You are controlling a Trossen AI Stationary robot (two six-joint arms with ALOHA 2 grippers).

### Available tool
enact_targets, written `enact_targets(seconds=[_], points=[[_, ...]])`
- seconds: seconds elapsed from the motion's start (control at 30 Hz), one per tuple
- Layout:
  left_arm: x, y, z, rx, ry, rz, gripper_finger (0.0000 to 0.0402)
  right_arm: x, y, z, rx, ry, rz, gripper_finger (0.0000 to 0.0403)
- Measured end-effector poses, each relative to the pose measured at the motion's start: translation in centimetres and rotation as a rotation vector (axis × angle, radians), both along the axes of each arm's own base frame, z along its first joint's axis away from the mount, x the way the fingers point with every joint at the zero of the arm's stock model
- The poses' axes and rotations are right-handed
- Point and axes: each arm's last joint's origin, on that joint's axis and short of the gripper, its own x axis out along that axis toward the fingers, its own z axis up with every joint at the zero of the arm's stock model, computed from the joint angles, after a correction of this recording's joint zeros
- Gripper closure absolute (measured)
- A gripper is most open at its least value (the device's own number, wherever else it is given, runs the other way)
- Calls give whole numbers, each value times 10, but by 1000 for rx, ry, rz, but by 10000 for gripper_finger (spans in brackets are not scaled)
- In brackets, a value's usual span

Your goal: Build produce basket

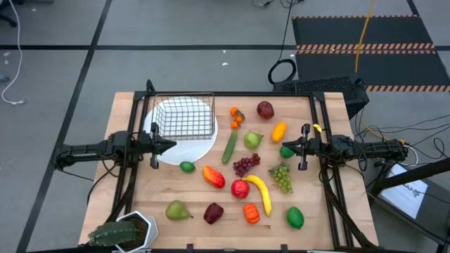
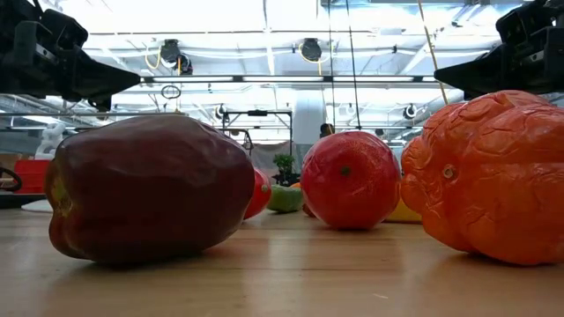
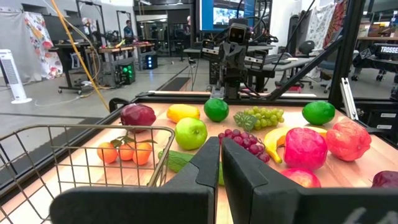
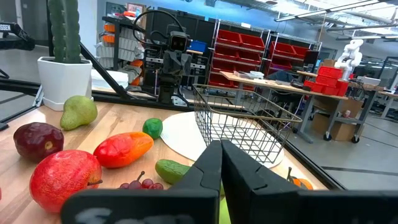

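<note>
Fingers of both grippers are pressed together with nothing between them. The left gripper (image 1: 171, 145) hangs over the left half of the table (image 1: 176, 190), just beside the basket (image 1: 184, 118); the right gripper (image 1: 287, 146) hangs over the right half, among the fruit.

Only one scrap of writing can be made out: white letters reading "TROSSE", cut off by the frame, on a dark panel at the edge of the left wrist view. Nothing on the toys or the basket carries a readable label.

The basket stands upright at the table's far left part, partly on a round white plate (image 1: 197, 149). The produce (image 1: 250, 165) lies loose on the wood, none inside the basket: a cucumber (image 1: 229, 147), green apple (image 1: 252, 140), purple grapes (image 1: 245, 164), green grapes (image 1: 282, 177), banana (image 1: 261, 192), red apple (image 1: 240, 188), a lime (image 1: 186, 166) near the plate's rim, a pear (image 1: 176, 210) and a dark red pepper (image 1: 213, 212) towards the near edge, an orange pepper (image 1: 251, 213) beside it. A spiky potted plant (image 1: 123, 233) sits at the near left corner.

The table is pale wooden planks inside a dark metal frame. Around it lies grey floor with black tape lines, a black mat edged in hazard stripes, and cables. Beyond are shelves of red bins (image 4: 249, 56), workbenches, a white tower fan (image 3: 13, 76) and bright ceiling lights (image 2: 308, 48).
</note>
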Motion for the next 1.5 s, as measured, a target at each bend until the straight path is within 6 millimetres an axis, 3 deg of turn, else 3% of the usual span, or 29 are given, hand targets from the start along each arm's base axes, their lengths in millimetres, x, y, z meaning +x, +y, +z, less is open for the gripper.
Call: enact_targets(seconds=[0.33,0.6,0.73,1.1,1.5], points=[[0,0,1,-11,-12,0,380,0,0,0,0,0,0,403],[-2,0,12,-192,-94,-13,382,0,0,0,0,0,0,403],[-9,-1,43,-144,-138,-14,398,0,0,0,0,0,0,403],[-23,0,148,-104,7,48,399,0,0,0,0,-2,0,403],[-8,2,246,-107,141,105,398,0,0,1,0,-5,0,403]])
